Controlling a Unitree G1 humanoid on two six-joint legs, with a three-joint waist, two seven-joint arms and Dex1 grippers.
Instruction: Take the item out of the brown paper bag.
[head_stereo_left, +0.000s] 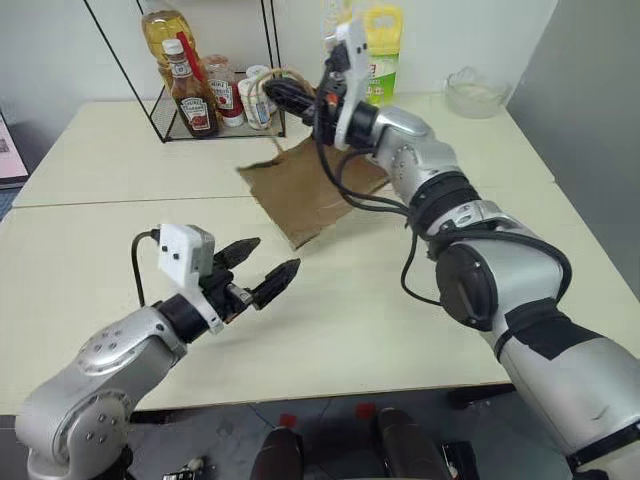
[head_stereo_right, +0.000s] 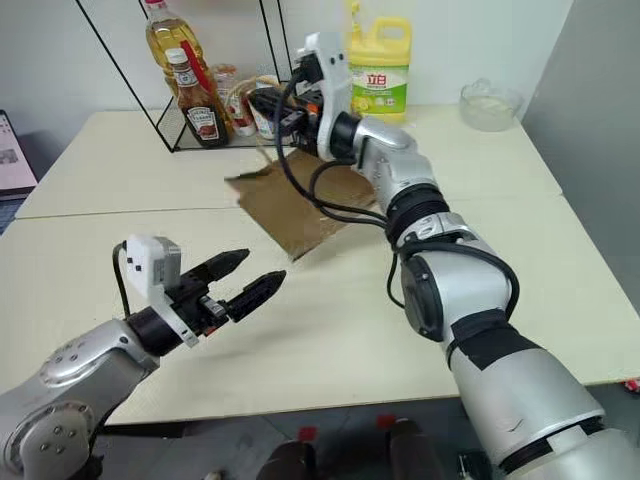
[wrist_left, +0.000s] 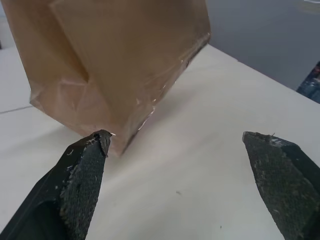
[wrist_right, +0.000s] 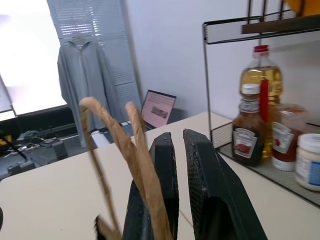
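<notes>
Right gripper (head_stereo_right: 262, 101) is raised over the far half of the cream table (head_stereo_left: 400, 300), fingers nearly together and pinching the twisted cord handles (wrist_right: 117, 145) of the brown paper bag (head_stereo_left: 310, 190), which hangs tilted below it. Left gripper (head_stereo_left: 262, 267) spread wide, holding nothing, nearer, pointing at the bag's lower corner; orange drink bottle unseen

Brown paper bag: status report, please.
Right gripper shut on handles, brown paper bag lifted and tilted. Left gripper open, empty. Item unseen.
</notes>
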